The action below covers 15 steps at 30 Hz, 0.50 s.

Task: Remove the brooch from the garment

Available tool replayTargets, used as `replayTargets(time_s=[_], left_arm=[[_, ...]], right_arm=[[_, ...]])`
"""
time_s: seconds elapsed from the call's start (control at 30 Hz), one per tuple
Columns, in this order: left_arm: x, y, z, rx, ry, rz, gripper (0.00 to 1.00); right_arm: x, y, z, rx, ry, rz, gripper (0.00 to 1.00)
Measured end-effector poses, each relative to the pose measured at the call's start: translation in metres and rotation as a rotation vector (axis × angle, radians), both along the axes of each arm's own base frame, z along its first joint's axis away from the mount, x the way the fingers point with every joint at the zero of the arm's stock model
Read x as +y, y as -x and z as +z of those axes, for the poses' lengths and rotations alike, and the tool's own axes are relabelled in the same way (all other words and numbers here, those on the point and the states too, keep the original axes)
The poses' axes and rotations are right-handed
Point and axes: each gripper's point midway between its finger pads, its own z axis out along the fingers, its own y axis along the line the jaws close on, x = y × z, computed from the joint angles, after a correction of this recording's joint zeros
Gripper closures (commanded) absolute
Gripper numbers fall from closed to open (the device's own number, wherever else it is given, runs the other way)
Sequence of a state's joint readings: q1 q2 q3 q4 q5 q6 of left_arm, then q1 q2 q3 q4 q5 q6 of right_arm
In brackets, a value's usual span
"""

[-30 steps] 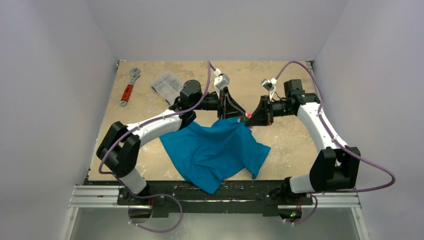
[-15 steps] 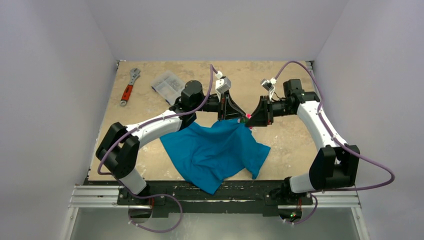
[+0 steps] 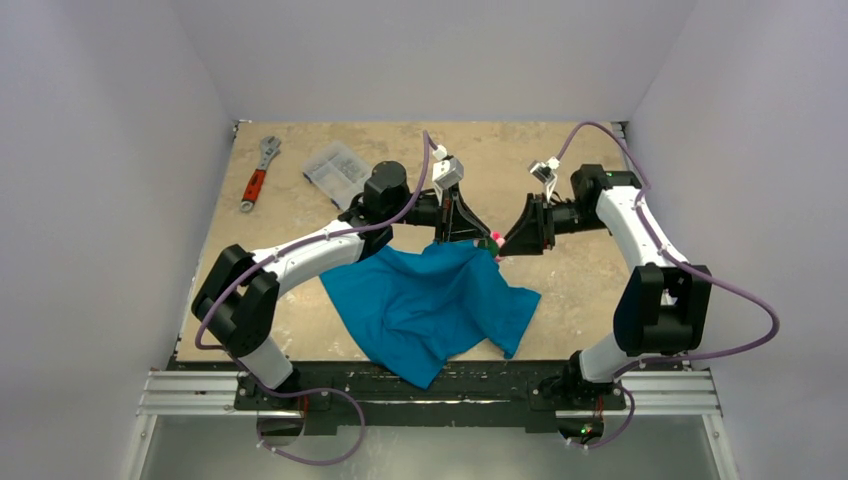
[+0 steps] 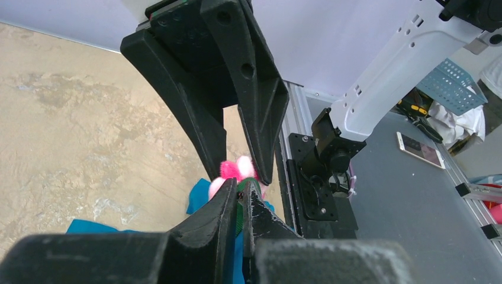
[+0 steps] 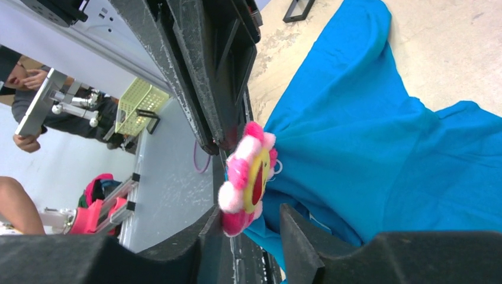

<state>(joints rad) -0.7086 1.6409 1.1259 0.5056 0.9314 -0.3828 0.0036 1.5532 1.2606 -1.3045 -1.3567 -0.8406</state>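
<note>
Broadly, the tan table (image 3: 500, 150) fills the floor of a white-walled cell. On its near half lies the garment (image 3: 430, 305), a teal T-shirt. It is crumpled, and most of it rests flat on the table. Only its far edge rises into a tall peak.

The left arm (image 3: 310, 250) and the right arm (image 3: 625, 215) both bend inward, and their tips meet nose to nose above that peak.

The left gripper (image 4: 241, 192) has its two fingers pressed together, right at the top of the raised cloth. A thin green sliver shows between the tips. I cannot tell if they pinch the cloth or the back of the pin.

The right gripper (image 5: 253, 216) faces it with its fingers spread, and a clear gap stays between them.

In the far left corner of the table is a clear plastic box (image 3: 335, 170), and beside it lies a wrench (image 3: 258, 172) with a red handle. Both are well apart from the garment.

The brooch (image 5: 248, 177) is a pink flower with a yellow centre. It sits on the peak of the garment, just against the tip of the left gripper. It stands in the gap of the right gripper's spread fingers. One lower petal seems to touch one finger; the other finger is apart from it.
</note>
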Motion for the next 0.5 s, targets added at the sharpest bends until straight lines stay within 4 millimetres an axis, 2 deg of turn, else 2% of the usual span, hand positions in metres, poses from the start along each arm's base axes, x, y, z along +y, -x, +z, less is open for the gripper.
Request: replayTargets(time_s=[0.13,0.27,0.3,0.37,0.43,0.5], left_arm=[[0.0,0.0,0.0001,0.0,0.0,0.0,1.0],[0.0,0.0,0.0001,0.001,0.0,0.0,1.0],[0.0,0.0001,0.0002,0.001,0.0,0.0,1.0],[-0.0002,0.0003,0.0001,0.002,0.0,0.0,1.0],[-0.0003,0.0006,0.0001,0.003,0.0,-0.001,1.0],[-0.0005,0.0009,0.0001,0.004,0.0,-0.002,1.0]], right_arm=[[-0.0001,0.0032,0.0005,-0.006,0.0,0.008,0.53],[0.0,0.0045,0.0006,-0.01,-0.001,0.012,0.67],[0.0003,0.0048,0.0006,-0.012,-0.002,0.014,0.66],[0.0004,0.0049,0.0006,-0.014,-0.001,0.015,0.58],[0.001,0.005,0.0005,-0.012,-0.001,0.017,0.56],[0.0022,0.0048,0.0003,-0.014,-0.001,0.021,0.68]])
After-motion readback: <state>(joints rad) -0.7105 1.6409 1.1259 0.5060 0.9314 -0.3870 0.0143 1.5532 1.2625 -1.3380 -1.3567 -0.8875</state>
